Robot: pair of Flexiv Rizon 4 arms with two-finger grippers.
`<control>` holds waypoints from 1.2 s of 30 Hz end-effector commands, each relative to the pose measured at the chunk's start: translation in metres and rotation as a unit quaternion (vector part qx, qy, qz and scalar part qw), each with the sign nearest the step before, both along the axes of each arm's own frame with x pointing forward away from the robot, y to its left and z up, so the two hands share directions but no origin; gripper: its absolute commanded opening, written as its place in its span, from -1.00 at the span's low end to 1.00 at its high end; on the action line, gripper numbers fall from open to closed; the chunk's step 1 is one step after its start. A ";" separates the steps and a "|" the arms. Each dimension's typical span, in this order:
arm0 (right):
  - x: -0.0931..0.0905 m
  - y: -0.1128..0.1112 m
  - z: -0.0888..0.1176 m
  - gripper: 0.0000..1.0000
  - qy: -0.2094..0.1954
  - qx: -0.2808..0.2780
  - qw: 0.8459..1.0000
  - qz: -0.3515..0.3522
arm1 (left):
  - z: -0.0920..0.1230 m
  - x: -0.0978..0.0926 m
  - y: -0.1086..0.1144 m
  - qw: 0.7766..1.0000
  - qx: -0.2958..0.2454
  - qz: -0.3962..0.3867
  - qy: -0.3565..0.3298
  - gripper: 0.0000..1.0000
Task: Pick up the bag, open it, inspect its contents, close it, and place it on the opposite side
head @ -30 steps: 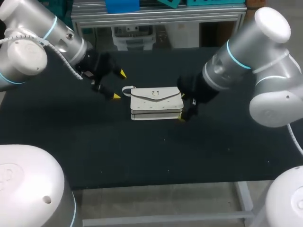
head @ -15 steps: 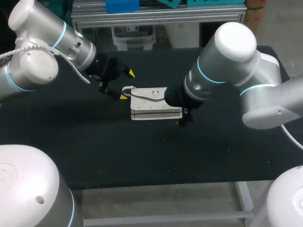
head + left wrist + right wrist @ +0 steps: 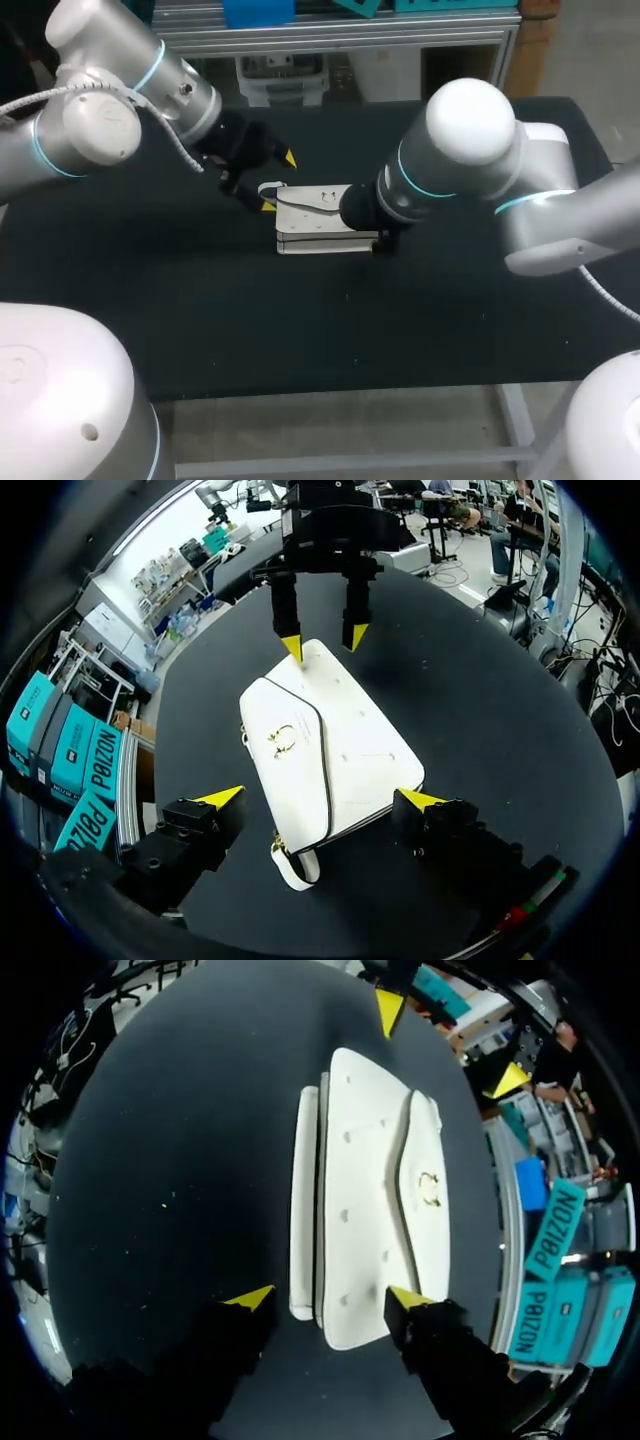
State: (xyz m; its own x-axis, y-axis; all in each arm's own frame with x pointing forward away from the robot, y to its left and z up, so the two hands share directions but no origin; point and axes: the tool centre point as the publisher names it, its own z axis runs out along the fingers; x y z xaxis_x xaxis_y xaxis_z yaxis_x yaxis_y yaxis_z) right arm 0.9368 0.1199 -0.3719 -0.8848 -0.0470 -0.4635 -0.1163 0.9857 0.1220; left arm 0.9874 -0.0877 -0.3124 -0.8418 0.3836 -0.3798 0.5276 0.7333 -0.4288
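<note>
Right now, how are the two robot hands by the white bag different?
The left gripper is at the bag's strap end, with its fingers spread wide. The right gripper is at the opposite end, with its fingers closer together. Both are open, yellow-tipped and holding nothing.

Head view: right arm (image 3: pixel 470 140) hides right gripper (image 3: pixel 330 1300) and one end of the bag (image 3: pixel 312 218)

1. Small white bag (image 3: pixel 312 222), kind of an envelope clutch, lying flat on the black table (image 3: pixel 300 330) around the middle.
2. The flap (image 3: pixel 285 770) is down and shut, facing up, with a little gold clasp (image 3: pixel 281 742) on it.
3. A short white strap loop (image 3: pixel 293 865) sticks out of one end, resting on the tabletop.
</note>
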 end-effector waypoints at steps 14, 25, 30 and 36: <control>0.015 0.010 -0.010 -0.14 -0.014 -0.029 0.999 0.009 | -0.008 0.010 -0.008 1.000 0.013 -0.015 0.019 1.00; 0.018 0.009 -0.015 -0.88 -0.017 -0.030 0.999 0.010 | -0.009 0.011 -0.013 0.999 0.012 -0.030 0.024 1.00; 0.018 0.009 -0.015 -1.00 -0.022 -0.033 0.999 0.009 | -0.010 0.010 -0.015 0.999 0.000 -0.036 0.013 1.00; 0.014 0.011 -0.018 -1.00 -0.028 -0.031 0.999 0.003 | -0.009 -0.002 -0.019 0.997 -0.038 -0.050 -0.035 1.00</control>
